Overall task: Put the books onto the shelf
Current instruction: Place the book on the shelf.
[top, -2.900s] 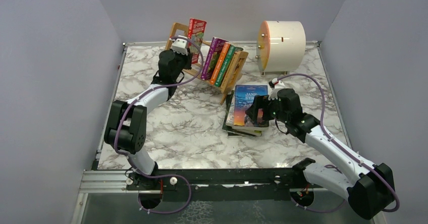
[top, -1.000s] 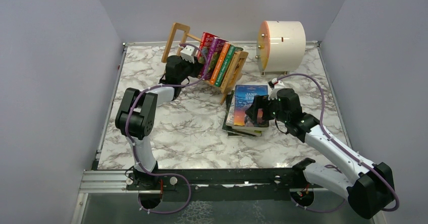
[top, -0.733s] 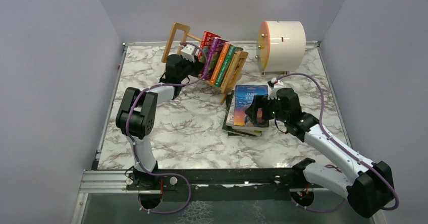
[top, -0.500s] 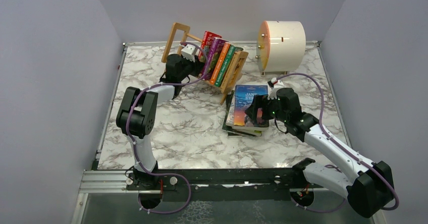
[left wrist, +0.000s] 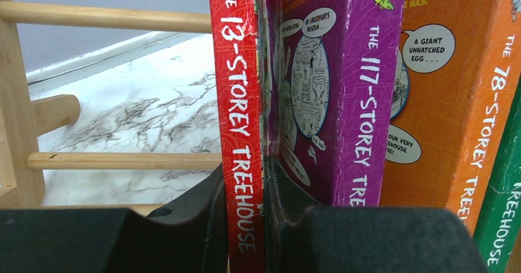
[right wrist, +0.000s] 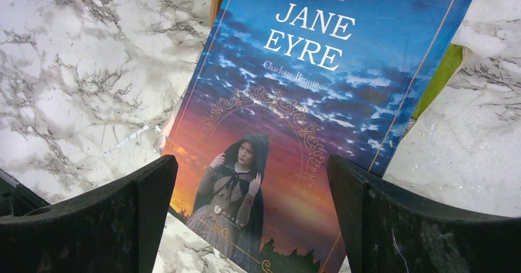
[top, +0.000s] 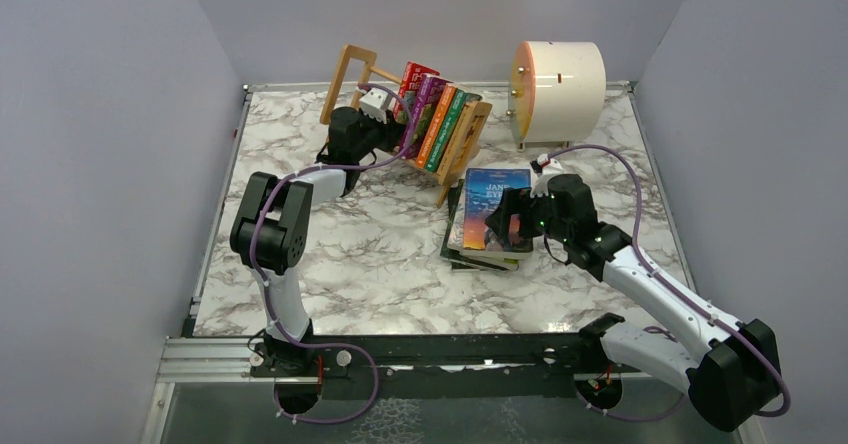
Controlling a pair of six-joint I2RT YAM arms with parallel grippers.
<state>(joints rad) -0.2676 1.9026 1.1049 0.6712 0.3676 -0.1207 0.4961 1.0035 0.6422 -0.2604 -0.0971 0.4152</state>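
The light-wood shelf [top: 346, 82] stands tilted at the back of the table, its rails [left wrist: 110, 16] in the left wrist view. My left gripper [top: 383, 116] is shut on the red book [left wrist: 236, 101], which stands in the shelf against the purple book [left wrist: 362, 101]; orange [left wrist: 454, 101] and green [left wrist: 504, 217] ones follow. In the top view the red book [top: 413, 74] leans with that row. A stack of books topped by the blue Jane Eyre [top: 487, 196] lies flat on the table. My right gripper [top: 506, 220] is open over its near end, with nothing but the cover [right wrist: 307, 101] between its fingers [right wrist: 129, 217].
A cream cylindrical drum [top: 558, 79] stands at the back right, close to the shelf's right end piece [top: 468, 134]. A green cover [right wrist: 442, 76] pokes out under Jane Eyre. Grey walls enclose the marble table [top: 340, 254] on three sides.
My left gripper has carried the red book right along the shelf until it rests against the purple one; over the last second it has barely moved. The right arm stays still.
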